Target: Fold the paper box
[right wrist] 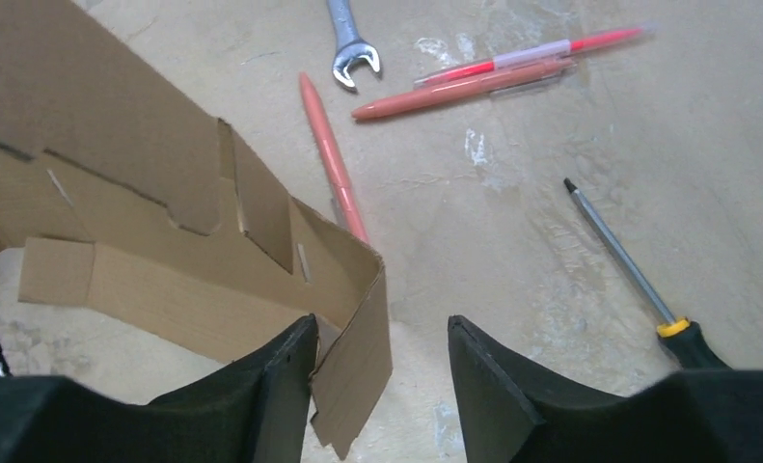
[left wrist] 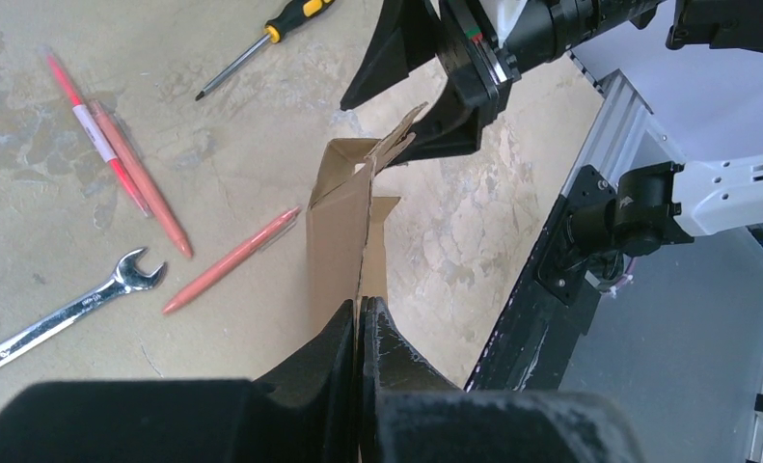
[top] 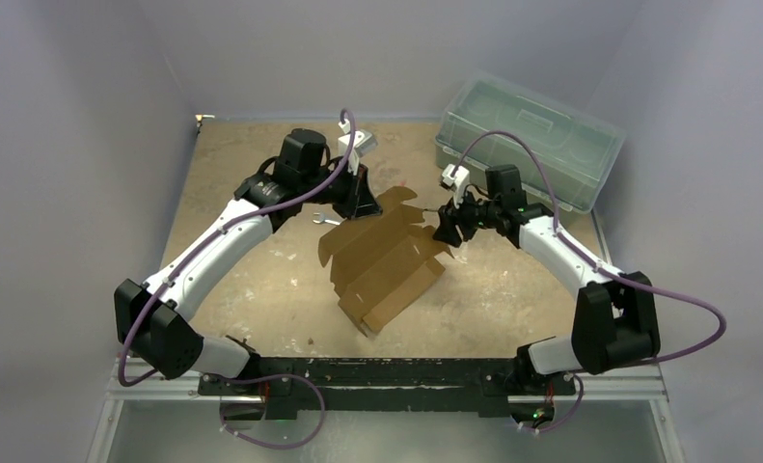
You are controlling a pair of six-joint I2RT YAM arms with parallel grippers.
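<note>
The paper box point(top: 387, 258) lies in the middle of the table point(top: 261, 289), between the two arms, and it is far from being a box. Most of it is an open brown sheet with its creases and slots showing. Only a side panel and a few flaps are bent upward, no walls are locked together and no lid is closed. I judge the task to be in its early part (perhaps the first wall is being raised), with the other sides, the tucking of the tabs and the closing all left to do. The left claw point(left wrist: 360, 316) is pressed fully together on the far edge of the cardboard, pinching it so that a panel stands up from the table. The right claw point(right wrist: 379, 328) has its jaws well apart; a bent corner flap sits between them, just beside one finger, but nothing is gripped. Counting: one paper box, and two arms with one claw each. Near the cardboard on the table lie three pens point(right wrist: 334, 159) (all pink or red, one with a white band), one wrench point(right wrist: 348, 43) and one screwdriver point(right wrist: 628, 256) with a black and yellow handle. At the far right corner stands one clear greenish bin point(top: 527, 145) with its lid on, apart from the cardboard.
</note>
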